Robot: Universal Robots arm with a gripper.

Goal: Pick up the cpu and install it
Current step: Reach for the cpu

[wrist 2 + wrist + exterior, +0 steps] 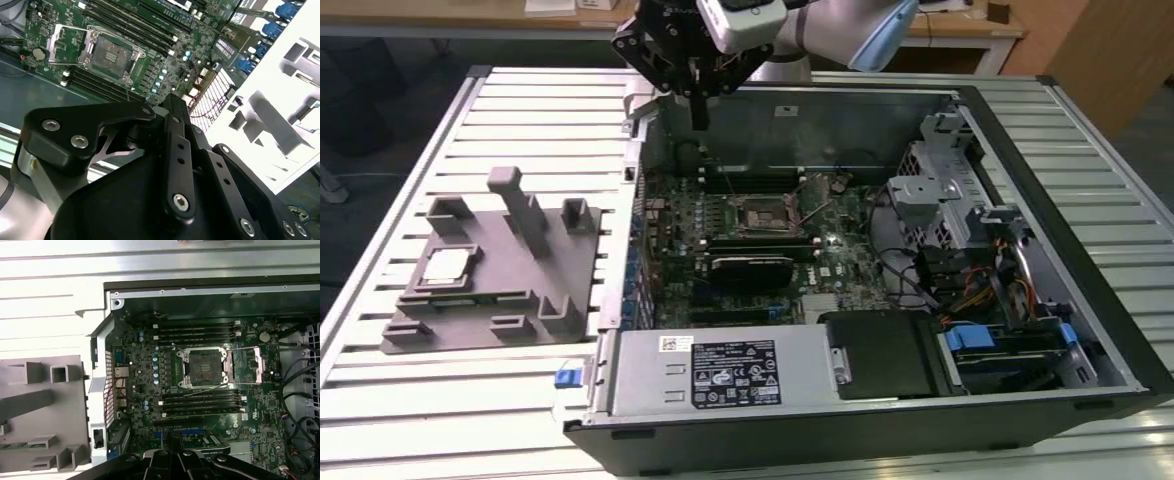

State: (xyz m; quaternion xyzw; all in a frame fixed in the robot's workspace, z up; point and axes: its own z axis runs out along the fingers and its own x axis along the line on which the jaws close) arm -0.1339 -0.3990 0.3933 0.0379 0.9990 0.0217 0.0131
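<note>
In the exterior view, the gripper (700,120) hung over the far wall of the open computer case (854,125), at that wall's end on the exterior view's left, clear of everything below. Its fingers looked pressed together into one dark point, with nothing between them. The cpu (447,266) lay flat on the grey fixture (520,290), near the fixture's edge on the exterior view's left and well apart from the gripper. The fixture stood on the slatted table (454,400), near the table's edge on the exterior view's left and just beside the case. Inside the case, the black socket (759,216) sat in the middle of the green motherboard (841,255).

In the second wrist view, the socket (111,54) stood open, its metal frame (65,42) swung back beside it. The fixture (280,115) showed pale beyond the case wall.

In the first wrist view, the socket (206,368) lay between rows of long black memory sticks (197,332), with the metal frame (248,365) folded open alongside. The fixture (45,405) stood outside the case wall.
</note>
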